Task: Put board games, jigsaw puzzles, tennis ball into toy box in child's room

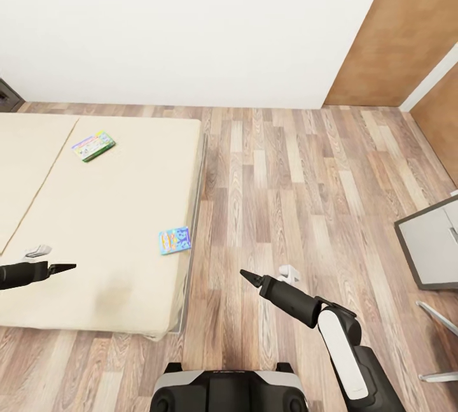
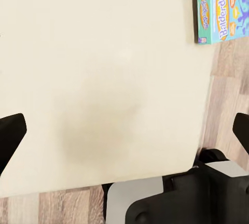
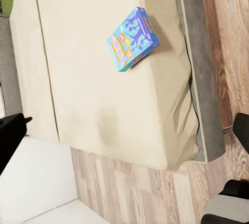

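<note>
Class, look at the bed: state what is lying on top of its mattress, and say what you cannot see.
On the bed lie two board games: a small blue box near the floor-side edge and a green-edged box farther back. Whatever is beneath the boxes and mattress is covered.

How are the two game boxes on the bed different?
The blue game box lies right at the bed's edge beside the floor; the green-edged game box lies farther in, nearer the wall. The blue one's cover is blue and orange; the green-edged one's is pale with mixed colours. Both lie flat on the mattress.
</note>
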Robot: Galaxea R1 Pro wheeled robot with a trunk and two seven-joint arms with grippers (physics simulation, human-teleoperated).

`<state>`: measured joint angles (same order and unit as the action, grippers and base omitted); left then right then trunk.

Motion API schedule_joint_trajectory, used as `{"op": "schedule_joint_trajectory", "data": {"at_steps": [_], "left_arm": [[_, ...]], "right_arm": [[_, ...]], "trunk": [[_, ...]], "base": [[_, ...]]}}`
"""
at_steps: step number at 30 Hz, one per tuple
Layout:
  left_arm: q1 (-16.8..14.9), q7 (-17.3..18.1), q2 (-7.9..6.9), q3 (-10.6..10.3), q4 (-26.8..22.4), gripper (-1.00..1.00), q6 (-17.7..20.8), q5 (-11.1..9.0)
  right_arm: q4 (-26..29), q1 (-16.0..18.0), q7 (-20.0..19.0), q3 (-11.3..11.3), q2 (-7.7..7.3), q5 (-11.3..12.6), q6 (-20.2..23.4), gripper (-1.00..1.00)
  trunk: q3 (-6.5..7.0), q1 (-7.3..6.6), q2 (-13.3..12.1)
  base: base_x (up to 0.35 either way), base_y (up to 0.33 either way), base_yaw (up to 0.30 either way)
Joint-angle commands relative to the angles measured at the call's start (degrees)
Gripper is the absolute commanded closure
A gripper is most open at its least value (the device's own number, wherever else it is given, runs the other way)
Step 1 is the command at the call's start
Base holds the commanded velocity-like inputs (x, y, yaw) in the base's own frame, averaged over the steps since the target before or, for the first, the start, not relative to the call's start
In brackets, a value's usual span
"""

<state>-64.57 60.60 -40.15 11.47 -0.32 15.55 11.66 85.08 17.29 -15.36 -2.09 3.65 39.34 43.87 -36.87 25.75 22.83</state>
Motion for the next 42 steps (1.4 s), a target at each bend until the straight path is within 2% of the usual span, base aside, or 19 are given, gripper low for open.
{"op": "schedule_joint_trajectory", "data": {"at_steps": [1, 42], "left_arm": [[0.0, 0.2, -0.01, 0.5, 0.0, -1.00, 0.5, 0.5], [0.0, 0.1, -0.01, 0.5, 0.0, -1.00, 0.6, 0.5]], "right_arm": [[0.0, 0.0, -0.2, 0.1, 0.07, -0.1, 0.3, -1.00], [-0.2, 0.0, -0.1, 0.0, 0.30, -0.1, 0.2, -1.00]], "trunk": [[0.03, 0.04, 0.1], [3.93, 0.04, 0.1]], "base": [[0.000, 0.000, 0.000], [0.000, 0.000, 0.000]]}}
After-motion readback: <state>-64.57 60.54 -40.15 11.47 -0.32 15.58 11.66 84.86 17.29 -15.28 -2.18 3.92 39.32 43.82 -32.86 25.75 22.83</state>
